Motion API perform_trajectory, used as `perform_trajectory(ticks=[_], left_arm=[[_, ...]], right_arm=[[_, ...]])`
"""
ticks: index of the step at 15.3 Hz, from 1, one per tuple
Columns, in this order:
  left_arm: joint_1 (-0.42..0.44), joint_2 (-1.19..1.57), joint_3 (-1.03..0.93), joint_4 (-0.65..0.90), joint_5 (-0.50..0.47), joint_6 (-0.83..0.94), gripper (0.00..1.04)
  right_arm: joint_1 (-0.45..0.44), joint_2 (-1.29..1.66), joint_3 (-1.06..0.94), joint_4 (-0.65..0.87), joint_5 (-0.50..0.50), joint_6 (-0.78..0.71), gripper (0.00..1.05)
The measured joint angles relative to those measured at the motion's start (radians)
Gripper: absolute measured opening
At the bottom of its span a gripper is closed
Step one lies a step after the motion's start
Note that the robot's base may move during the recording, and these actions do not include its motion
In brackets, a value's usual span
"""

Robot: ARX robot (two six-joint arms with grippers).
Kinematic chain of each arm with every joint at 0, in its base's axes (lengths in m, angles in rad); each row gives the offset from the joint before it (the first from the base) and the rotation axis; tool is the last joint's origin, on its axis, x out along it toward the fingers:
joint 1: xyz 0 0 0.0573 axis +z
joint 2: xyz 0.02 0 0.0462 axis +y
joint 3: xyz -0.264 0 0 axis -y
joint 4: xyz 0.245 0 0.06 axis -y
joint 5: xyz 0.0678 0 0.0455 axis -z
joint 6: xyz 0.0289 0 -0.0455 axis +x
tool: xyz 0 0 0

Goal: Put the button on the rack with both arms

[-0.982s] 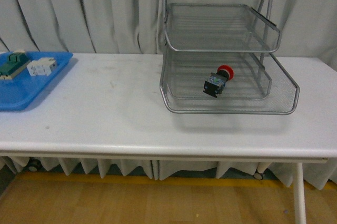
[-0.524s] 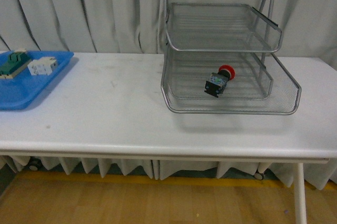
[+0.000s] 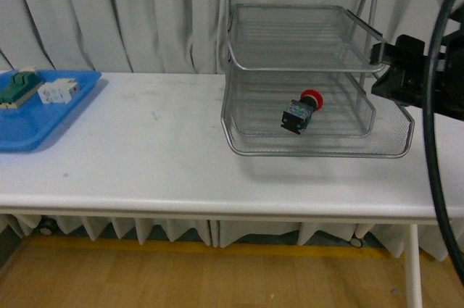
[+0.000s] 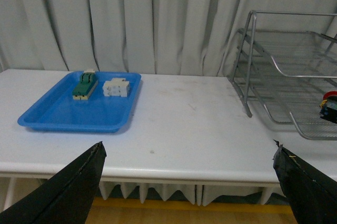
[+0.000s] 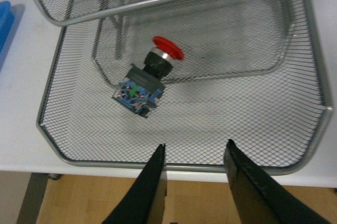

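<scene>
The button [image 3: 301,112] lies on its side in the lowest tier of the rack [image 3: 312,150], with its red cap toward the back and its black-and-blue body toward the front rim; I judge that it rests there because the mesh floor is flat and the raised rim keeps it from rolling out. The picking up looks still to be done to me. My right claw [image 5: 196,153] hangs above the front edge of this tier, holding nothing, with its two fingers a moderate way apart, and it does not touch the button or the wire. In the front view only the dark body of my right arm [image 3: 424,80] shows, at the right side of the rack. My left claw [image 4: 187,153] is spread wide and also holds nothing; it is low in front of the white surface [image 3: 152,156], well apart from the rack, I think so that it does not disturb anything. At the left side stands the blue tray [image 4: 63,116] with the green block [image 4: 85,86] and the white part [image 4: 116,87] inside, both not touched.
</scene>
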Motion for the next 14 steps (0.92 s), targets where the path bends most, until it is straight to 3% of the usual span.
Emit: perform_trajectory(ticks=[3,8,14], left_arm=[[0.000,0.000,0.000,0.000,0.000,0.000,0.98],[0.000,0.000,0.000,0.000,0.000,0.000,0.98],[0.000,0.000,0.000,0.000,0.000,0.000,0.98]], right_arm=[[0.097,0.072,0.032,-0.037,-0.005,-0.037,0.03],[0.185,0.214,0.032,-0.063,-0.008,-0.068,0.02],[0.176,0.358,0.165,-0.076,0.018,-0.138,0.02]])
